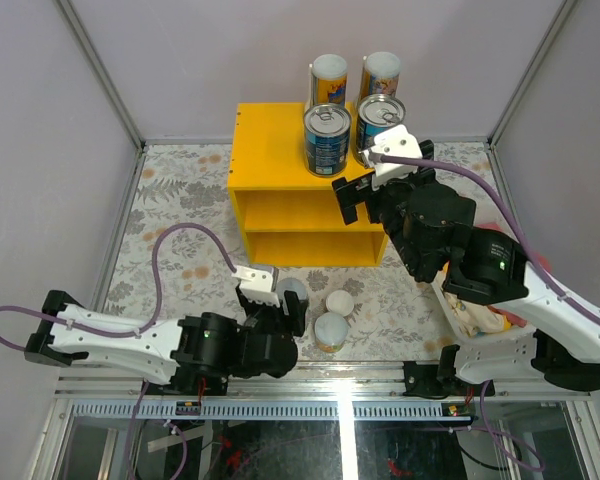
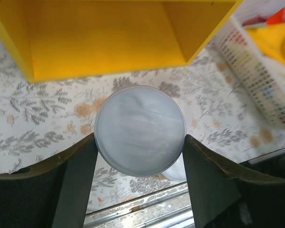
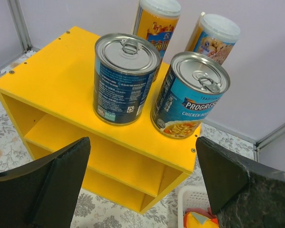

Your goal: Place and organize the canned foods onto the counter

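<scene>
Left pincer: both fingers meet the sides of a small white-lidded can, so I log it as closed on that can. The can is upright, just in front of the yellow shelf unit and over the floral bench. Its base is clear of the bench.

From the top camera, two more small cans stand on the bench just right of the left pincer, one nearer the shelf unit and one nearer the arm bases. They are close together but apart from the held can.

Right pincer: jaws spread wide, nothing between them. It hovers by the front right corner of the shelf unit, above the top surface.

On the shelf unit's flat top, toward its right end, four cans stand upright:
- dark blue tin, front left, pull-tab lid
- light blue tin, front right, near the front edge
- two tall cans behind them, orange label and pale label

Both front compartments hold nothing. A white basket sits right of the shelf unit.
</scene>
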